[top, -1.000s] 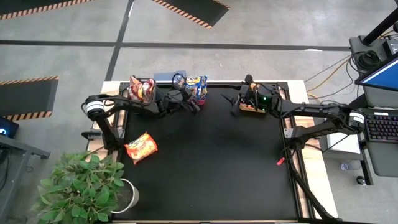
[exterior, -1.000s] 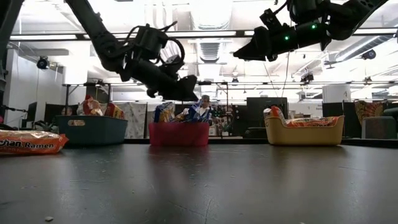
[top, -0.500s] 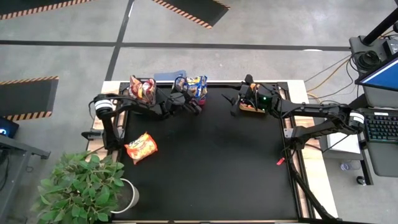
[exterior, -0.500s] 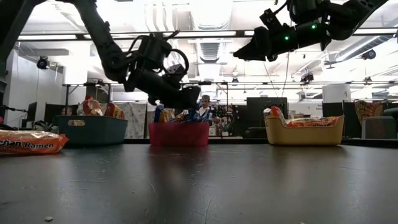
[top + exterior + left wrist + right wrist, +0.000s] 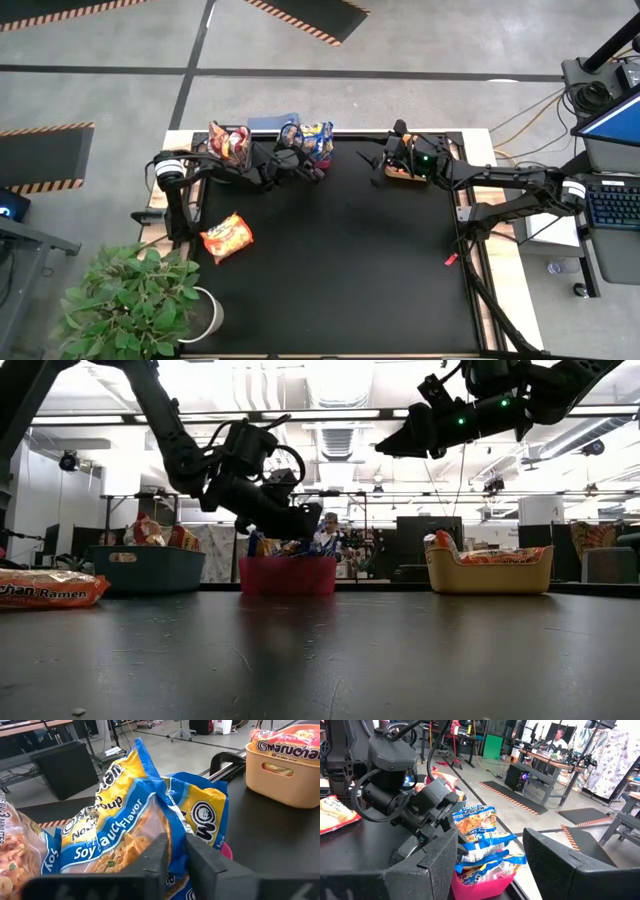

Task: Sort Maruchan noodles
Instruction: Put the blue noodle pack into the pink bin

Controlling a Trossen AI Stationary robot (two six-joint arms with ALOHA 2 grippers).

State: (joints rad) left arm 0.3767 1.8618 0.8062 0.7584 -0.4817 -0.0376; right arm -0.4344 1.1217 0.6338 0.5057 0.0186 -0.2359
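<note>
The blue-and-yellow Maruchan packet (image 5: 150, 815) stands in the red bin (image 5: 287, 575) at the table's far edge, pinched at its top fold by the left gripper (image 5: 172, 852). I judge it should unclench only once the packet sits low among the others. The right gripper (image 5: 385, 165) hovers unclenched, holding nothing, by the orange bin (image 5: 489, 570); one orange packet (image 5: 227, 237) lies unsorted near the left edge.

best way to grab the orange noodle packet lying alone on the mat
Come straight down on the orange packet. It lies flat and skewed near the mat's left edge, so pinch across its narrower width at the middle. The left gripper, now at the red bin, is nearest.
</note>
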